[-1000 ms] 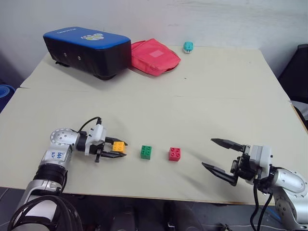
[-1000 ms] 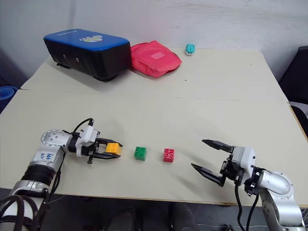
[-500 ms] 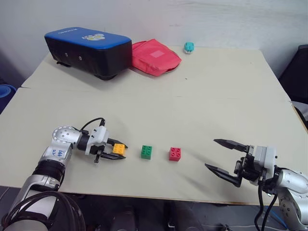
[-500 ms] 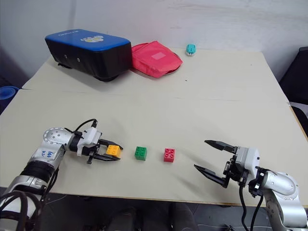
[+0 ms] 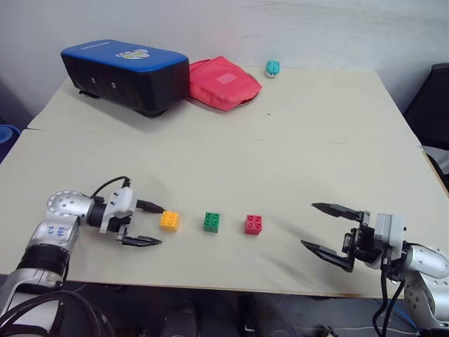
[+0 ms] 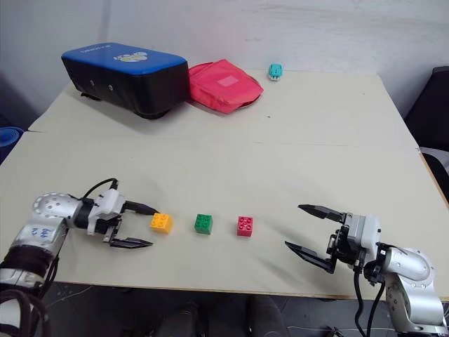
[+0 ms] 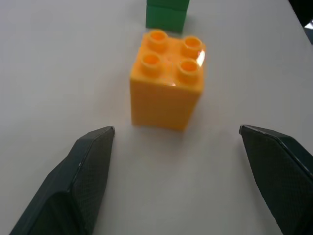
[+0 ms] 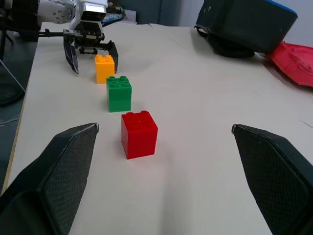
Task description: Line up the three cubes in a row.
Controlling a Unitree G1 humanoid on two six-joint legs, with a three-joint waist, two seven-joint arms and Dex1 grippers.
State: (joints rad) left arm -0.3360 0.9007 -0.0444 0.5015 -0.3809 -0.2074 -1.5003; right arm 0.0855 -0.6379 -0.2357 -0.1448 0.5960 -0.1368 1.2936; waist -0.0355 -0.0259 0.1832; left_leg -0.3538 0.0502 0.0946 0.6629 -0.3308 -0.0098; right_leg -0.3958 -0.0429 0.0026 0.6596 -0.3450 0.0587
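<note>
Three studded cubes stand in a row near the front edge of the table: orange-yellow [image 5: 169,220] on the left, green [image 5: 212,222] in the middle, red [image 5: 254,224] on the right. My left gripper [image 5: 151,223] is open just left of the orange-yellow cube [image 7: 167,86], which stands free on the table beyond its fingertips. Off to the right of the red cube [image 8: 139,133], my right gripper [image 5: 317,225] hangs open and empty, pointing along the row.
A blue-topped black case [image 5: 126,74] and a red pouch [image 5: 224,83] lie at the back left of the beige table [image 5: 309,147]. A small teal toy [image 5: 272,67] sits at the back edge. Broad bare tabletop lies behind the cubes.
My left gripper opened, let go of the orange-yellow cube and drew back to the left. The cube stayed on the table in line with the others. The right gripper kept still.
</note>
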